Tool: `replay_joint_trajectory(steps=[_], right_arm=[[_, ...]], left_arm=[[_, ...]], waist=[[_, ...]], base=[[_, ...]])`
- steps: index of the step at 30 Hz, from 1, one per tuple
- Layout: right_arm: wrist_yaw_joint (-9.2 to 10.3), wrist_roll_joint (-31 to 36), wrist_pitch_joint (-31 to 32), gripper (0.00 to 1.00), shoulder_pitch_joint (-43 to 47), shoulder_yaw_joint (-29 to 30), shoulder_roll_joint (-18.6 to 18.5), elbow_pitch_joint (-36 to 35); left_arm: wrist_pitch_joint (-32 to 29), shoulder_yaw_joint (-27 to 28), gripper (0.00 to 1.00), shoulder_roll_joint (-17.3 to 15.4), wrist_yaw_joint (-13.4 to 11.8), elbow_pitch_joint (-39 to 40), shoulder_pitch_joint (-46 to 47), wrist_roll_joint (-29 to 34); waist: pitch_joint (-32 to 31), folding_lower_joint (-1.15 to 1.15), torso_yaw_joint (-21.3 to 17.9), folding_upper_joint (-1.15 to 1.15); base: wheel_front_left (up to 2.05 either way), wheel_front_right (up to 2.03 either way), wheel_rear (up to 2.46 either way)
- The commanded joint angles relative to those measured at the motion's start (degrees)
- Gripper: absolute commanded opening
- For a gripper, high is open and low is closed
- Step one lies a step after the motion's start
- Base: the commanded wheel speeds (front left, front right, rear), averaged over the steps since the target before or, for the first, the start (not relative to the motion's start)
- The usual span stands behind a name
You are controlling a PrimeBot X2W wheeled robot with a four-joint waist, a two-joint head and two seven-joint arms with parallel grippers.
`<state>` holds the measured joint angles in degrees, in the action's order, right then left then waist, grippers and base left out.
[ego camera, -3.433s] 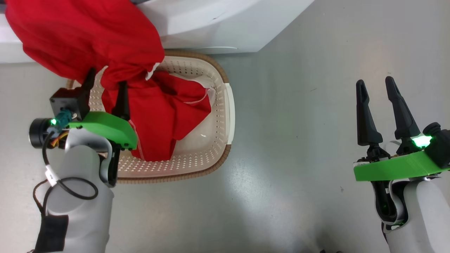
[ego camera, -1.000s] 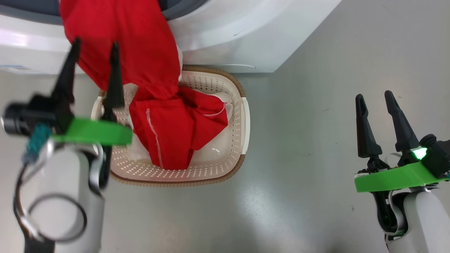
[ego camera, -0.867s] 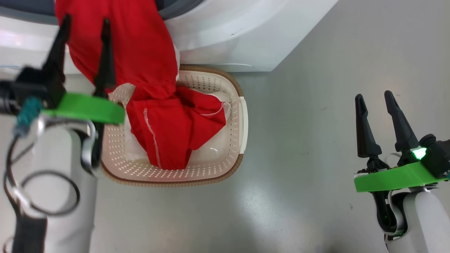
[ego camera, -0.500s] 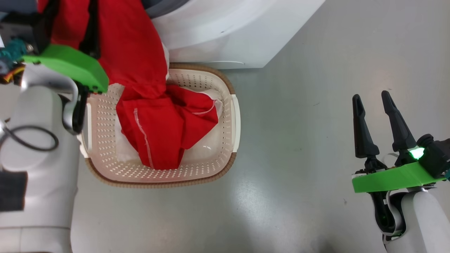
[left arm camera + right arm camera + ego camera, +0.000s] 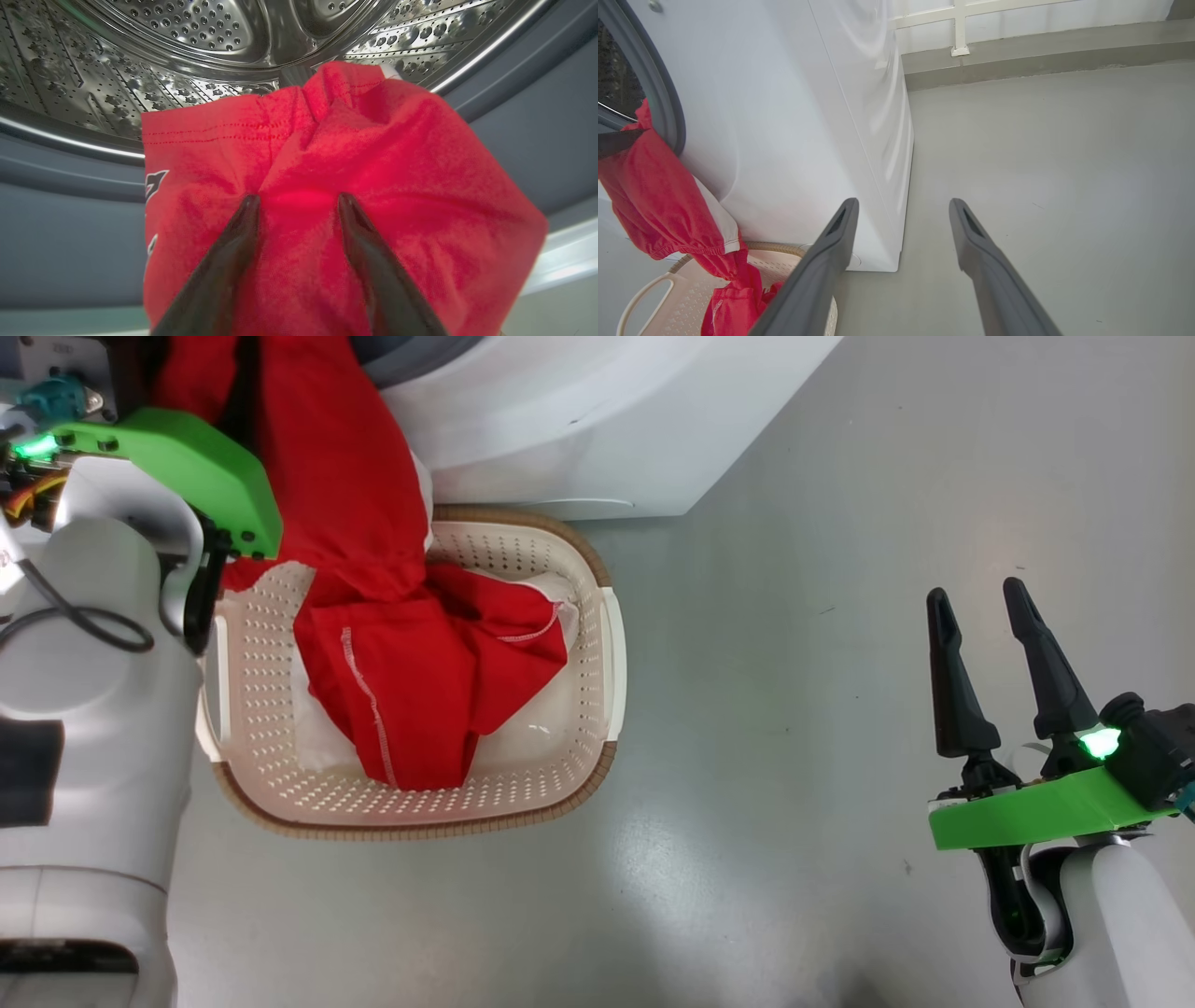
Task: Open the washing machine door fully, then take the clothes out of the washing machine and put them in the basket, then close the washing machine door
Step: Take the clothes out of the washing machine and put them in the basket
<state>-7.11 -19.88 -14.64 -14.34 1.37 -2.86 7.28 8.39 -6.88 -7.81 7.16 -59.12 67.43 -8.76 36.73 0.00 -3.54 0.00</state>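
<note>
Left gripper: fingers spread wide, extended ahead of its pale forearm. Right gripper: fingers splayed apart, green wrist plate behind them.

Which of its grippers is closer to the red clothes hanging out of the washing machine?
Left. The left gripper is at the clothes by the drum mouth, open against the fabric; the right gripper hangs over the floor, right of the basket.

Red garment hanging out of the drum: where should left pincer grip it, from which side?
Grip the red garment at the bunched fold lying over the grey seal, coming straight in from the front of the drum. The open left pincer straddles that fold; the rest hangs slack into the basket.
</note>
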Motion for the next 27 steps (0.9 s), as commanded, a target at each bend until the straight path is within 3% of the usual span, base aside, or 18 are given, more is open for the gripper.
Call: replay_joint_trajectory(steps=[1,2,3,4,6,12,17,27], right_arm=[[-0.37,-0.59,-0.36,1.0,0.13,-1.23,-0.01,-1.5],[-0.37,-0.59,-0.36,1.0,0.13,-1.23,-0.01,-1.5],[-0.37,-0.62,-0.36,1.0,0.12,-1.21,-0.01,-1.52],[-0.37,-0.65,-0.36,1.0,0.12,-1.19,-0.01,-1.52],[-0.37,-0.7,-0.36,1.0,0.11,-1.11,-0.01,-1.54],[-0.37,-0.7,-0.36,1.0,0.18,-0.88,-0.01,-1.52],[-0.37,-0.6,-0.36,1.0,0.36,-0.62,-0.01,-1.52],[-0.37,-0.31,-0.36,1.0,0.96,-0.43,-0.01,-1.55]], left_arm=[[1.02,0.29,0.39,-2.84,0.28,-0.39,1.03,-0.43],[1.02,0.29,0.39,-2.84,0.28,-0.39,1.03,-0.43],[1.34,0.1,0.29,-2.89,0.28,-1.08,1.37,-0.44],[1.68,-0.08,0.11,-2.93,0.28,-1.73,1.65,-0.47],[2.42,-0.45,0.0,-3.03,0.29,-2.84,2.15,-0.46],[4.91,-0.67,0.0,-2.61,0.3,-4.56,2.71,-1.42],[6.47,0.97,0.0,-1.82,0.31,-1.44,0.98,-3.76],[6.6,9.16,0.0,1.41,-0.39,27.76,-15.64,-5.06]], waist=[[-0.06,0.0,-0.15,0.0],[-0.06,0.0,-0.15,0.0],[-0.05,0.0,-0.18,0.0],[-0.07,0.0,-0.21,0.0],[-0.06,0.0,-0.21,0.0],[-0.33,0.0,0.21,0.0],[-1.0,0.0,0.63,0.0],[-2.18,0.0,1.72,0.0]], base=[[0.0,0.0,0.0],[0.0,0.0,0.0],[0.0,0.0,0.0],[0.0,0.0,0.0],[0.0,0.0,0.0],[0.0,0.0,0.0],[0.0,0.0,0.0],[0.0,0.0,0.0]])
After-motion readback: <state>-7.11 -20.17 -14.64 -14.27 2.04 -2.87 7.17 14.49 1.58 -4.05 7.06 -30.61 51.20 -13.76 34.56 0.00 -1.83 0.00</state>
